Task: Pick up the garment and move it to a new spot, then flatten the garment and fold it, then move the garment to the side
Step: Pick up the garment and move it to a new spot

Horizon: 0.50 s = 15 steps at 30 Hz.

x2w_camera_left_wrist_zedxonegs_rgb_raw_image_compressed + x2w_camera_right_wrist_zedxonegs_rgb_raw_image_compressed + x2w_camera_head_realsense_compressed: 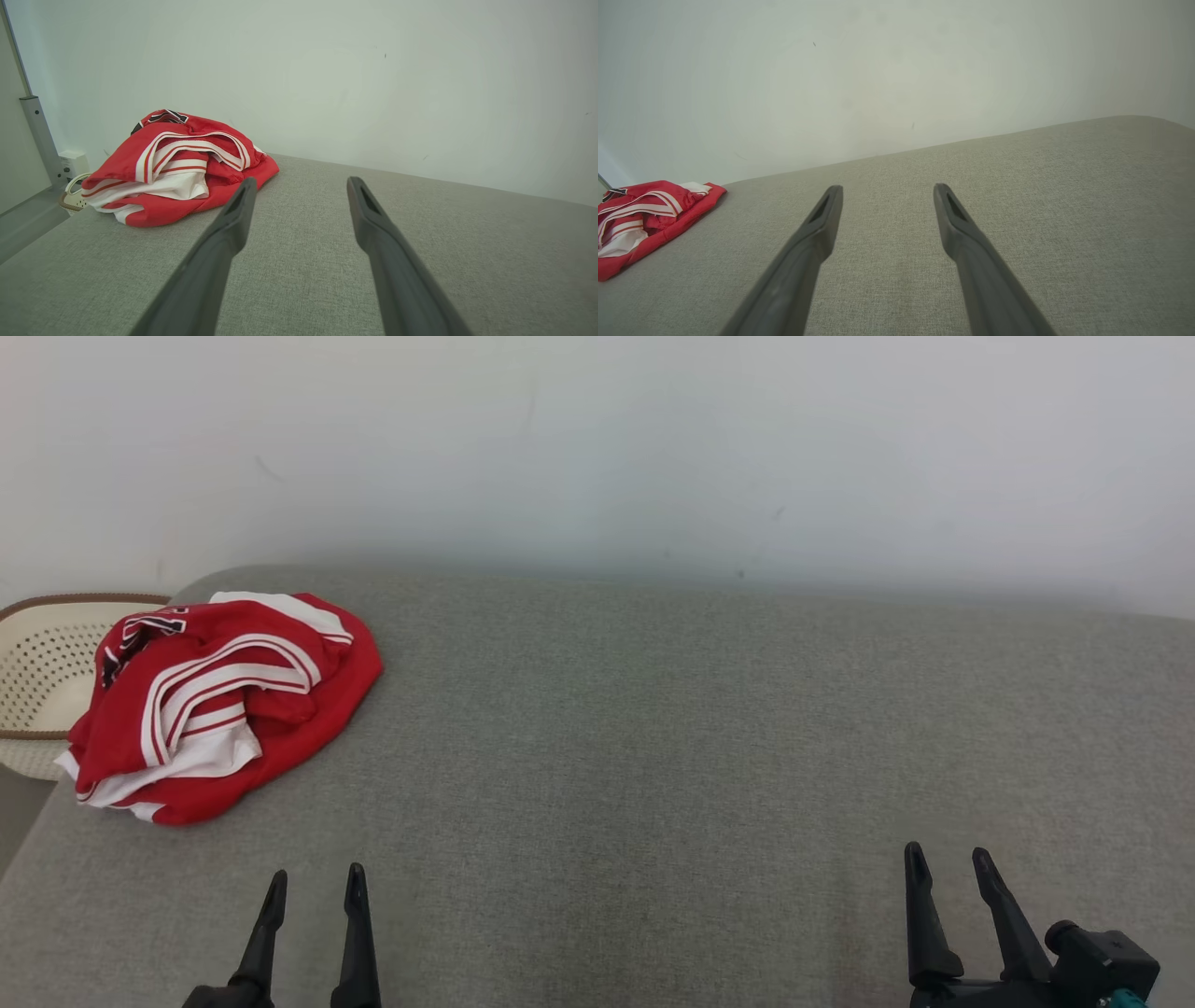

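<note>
A red garment with white stripes (219,705) lies bunched in a heap at the far left of the grey fabric surface (700,756). The left wrist view has the garment (177,172) ahead and left of the fingers, and the right wrist view catches the garment (649,219) at its left edge. My left gripper (315,887) stands open at the lower left, short of the heap and apart from it, nothing between its fingers. My right gripper (948,863) is open at the lower right, far from the cloth.
A cream perforated basket with a brown rim (42,663) sits off the surface's left end, partly behind the garment. A pale wall (597,448) runs along the far edge. A wall socket (72,163) and a metal post (39,135) stand at the left.
</note>
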### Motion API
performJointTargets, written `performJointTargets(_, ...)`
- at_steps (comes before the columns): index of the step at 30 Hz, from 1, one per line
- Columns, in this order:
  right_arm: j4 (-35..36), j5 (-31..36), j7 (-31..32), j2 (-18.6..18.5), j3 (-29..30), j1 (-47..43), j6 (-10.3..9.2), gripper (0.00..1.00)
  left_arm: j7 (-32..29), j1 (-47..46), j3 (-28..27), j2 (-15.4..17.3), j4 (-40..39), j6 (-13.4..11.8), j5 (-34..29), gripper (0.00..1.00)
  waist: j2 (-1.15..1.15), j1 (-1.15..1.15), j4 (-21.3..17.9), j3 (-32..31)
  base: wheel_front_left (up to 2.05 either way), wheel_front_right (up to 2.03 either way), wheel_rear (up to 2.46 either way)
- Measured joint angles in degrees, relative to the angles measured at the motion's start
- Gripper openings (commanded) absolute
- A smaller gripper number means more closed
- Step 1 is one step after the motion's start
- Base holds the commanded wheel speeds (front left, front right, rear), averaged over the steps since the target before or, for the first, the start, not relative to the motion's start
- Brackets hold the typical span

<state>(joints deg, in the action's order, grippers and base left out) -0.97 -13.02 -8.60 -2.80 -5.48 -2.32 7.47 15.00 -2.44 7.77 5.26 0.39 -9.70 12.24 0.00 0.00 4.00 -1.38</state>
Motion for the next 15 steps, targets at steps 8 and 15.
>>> performJointTargets(8, -0.36, 0.01, -0.01, 0.0, -0.38, -0.48, 0.0, 1.0, -0.16, 0.07, -0.26, 0.42, -0.04, -0.49, 0.27, 1.0, 0.0, 0.0, 3.91, -0.11, 0.0, 0.0, 0.0)
performJointTargets(15, -0.52, 0.04, 0.05, 0.0, -0.64, -0.6, 0.0, 1.0, -0.32, 0.23, -0.41, 0.85, -0.09, -0.82, 0.42, 1.0, 0.0, 0.0, 7.99, -0.36, 0.0, 0.0, 0.0)
